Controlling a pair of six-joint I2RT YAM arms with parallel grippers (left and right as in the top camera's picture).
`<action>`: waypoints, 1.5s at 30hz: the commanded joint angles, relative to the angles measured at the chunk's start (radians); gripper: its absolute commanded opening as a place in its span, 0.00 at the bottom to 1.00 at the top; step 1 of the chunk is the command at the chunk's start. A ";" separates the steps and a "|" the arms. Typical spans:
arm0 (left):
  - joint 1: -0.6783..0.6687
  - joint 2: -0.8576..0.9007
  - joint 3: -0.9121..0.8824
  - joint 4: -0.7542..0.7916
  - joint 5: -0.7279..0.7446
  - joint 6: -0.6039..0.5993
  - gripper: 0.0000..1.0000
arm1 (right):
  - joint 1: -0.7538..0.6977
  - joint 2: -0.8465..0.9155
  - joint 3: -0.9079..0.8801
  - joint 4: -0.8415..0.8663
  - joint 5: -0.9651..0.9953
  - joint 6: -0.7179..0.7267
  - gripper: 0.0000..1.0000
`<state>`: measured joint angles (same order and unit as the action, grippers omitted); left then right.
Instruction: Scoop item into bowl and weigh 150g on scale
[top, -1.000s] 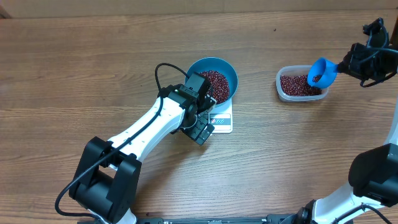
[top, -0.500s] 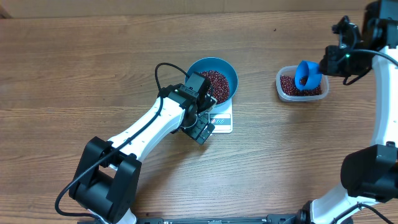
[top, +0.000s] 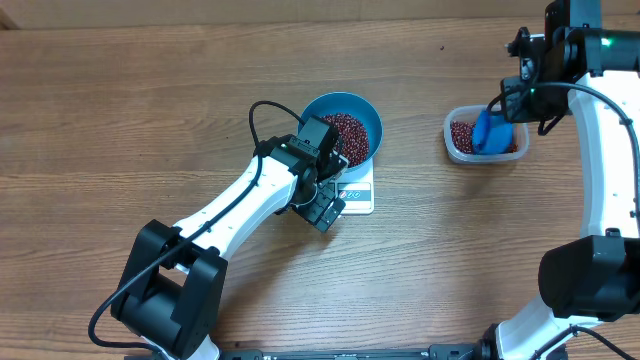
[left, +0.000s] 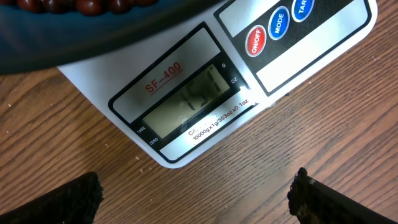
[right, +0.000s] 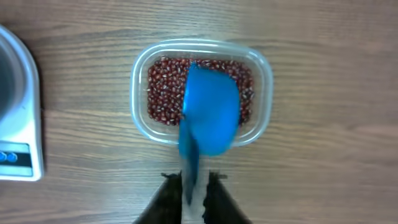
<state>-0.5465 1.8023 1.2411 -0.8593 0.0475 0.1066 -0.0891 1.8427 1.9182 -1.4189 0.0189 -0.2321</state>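
The blue bowl (top: 362, 112) stands on the white scale (top: 360, 195) and holds a heap of dark red beans (top: 345, 132). My left gripper (top: 328, 208) hangs open at the scale's front edge. In the left wrist view the scale (left: 186, 106) fills the upper part of the frame and the gripper (left: 196, 200) has bare wood between its fingers (left: 68, 202). My right gripper (top: 508, 102) is shut on the handle of a blue scoop (top: 488, 130). In the right wrist view the gripper (right: 194, 183) holds the scoop (right: 210, 115) with its outside facing the camera over more beans (right: 163, 93).
A clear plastic tub (top: 452, 135) of beans sits right of the scale, and its rim (right: 138, 81) shows in the right wrist view. The scale's corner (right: 22, 124) lies at that view's left edge. A black cable (top: 258, 112) loops off the left arm beside the bowl.
My right arm swung in from the tub's right side. The scoop has turned from mouth-up with beans in it to hanging over the tub. The left arm has not moved.
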 joint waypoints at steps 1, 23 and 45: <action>-0.003 0.002 -0.010 0.003 -0.006 -0.010 1.00 | 0.003 -0.034 -0.001 0.021 0.025 0.104 0.04; -0.003 0.002 -0.010 0.004 -0.006 -0.010 1.00 | -0.504 0.002 -0.240 0.134 -0.356 0.108 0.64; -0.003 0.002 -0.010 0.003 -0.006 -0.010 1.00 | -0.612 0.002 -0.766 0.777 -1.009 -0.005 0.35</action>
<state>-0.5465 1.8023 1.2385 -0.8593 0.0471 0.1062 -0.7036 1.8545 1.1572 -0.6491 -0.9562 -0.2241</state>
